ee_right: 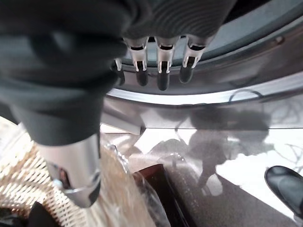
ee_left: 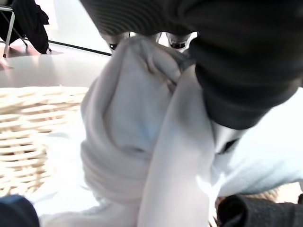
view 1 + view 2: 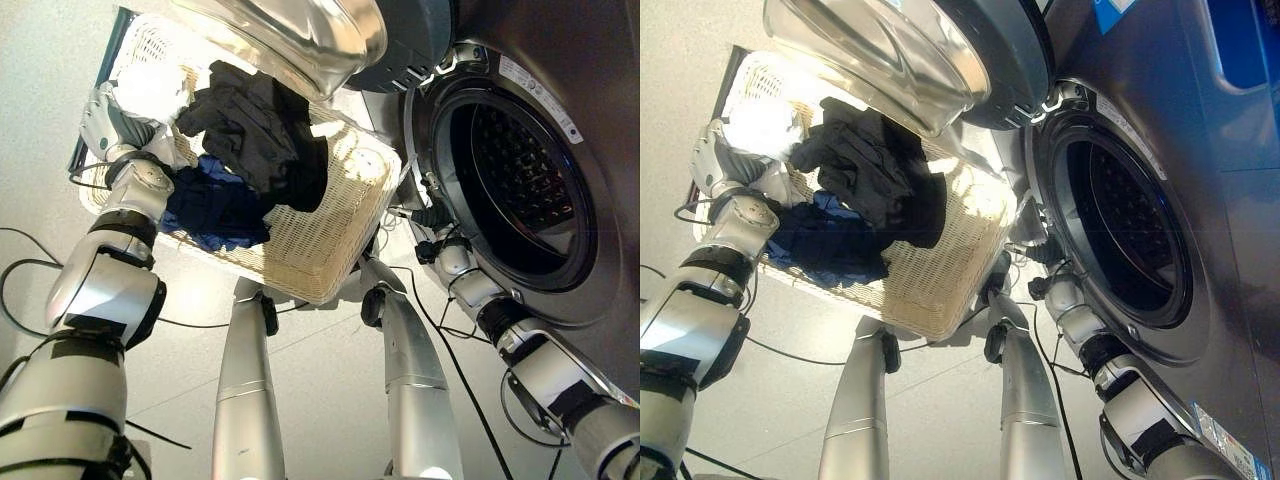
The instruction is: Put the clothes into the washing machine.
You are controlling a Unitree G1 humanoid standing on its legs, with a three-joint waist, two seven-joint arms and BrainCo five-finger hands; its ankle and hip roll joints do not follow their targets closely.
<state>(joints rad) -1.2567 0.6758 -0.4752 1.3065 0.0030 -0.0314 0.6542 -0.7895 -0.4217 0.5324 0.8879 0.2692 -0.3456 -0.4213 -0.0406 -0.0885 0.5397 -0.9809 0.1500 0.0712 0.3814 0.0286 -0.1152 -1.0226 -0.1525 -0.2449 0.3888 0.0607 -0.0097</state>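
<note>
A pale woven wicker laundry basket (image 3: pixel 320 255) stood on the floor just beside a grey front-loading washing machine (image 3: pixel 590 250), whose round glass door (image 3: pixel 290 35) hung open above the basket's far edge. The dark perforated drum (image 3: pixel 520 180) lay open to view.

Inside the basket, a crumpled black garment (image 3: pixel 260 130) lay across the middle and reached toward the far edge. A dark blue garment (image 3: pixel 215 205) lay beside it along the near edge, partly under the black one. A white cloth (image 3: pixel 150 90) sat in the basket's far left corner.

The left hand (image 3: pixel 105 115) was down in that corner, and in the left wrist view its fingers (image 2: pixel 173 45) were curled into the bunched white cloth, clenching a fold of it.

The right hand (image 1: pixel 151 66) hovered between the basket's right edge and the lower rim of the machine's opening, touching neither. In its wrist view the fingers hung straight and relaxed with nothing held, the thumb apart.
</note>
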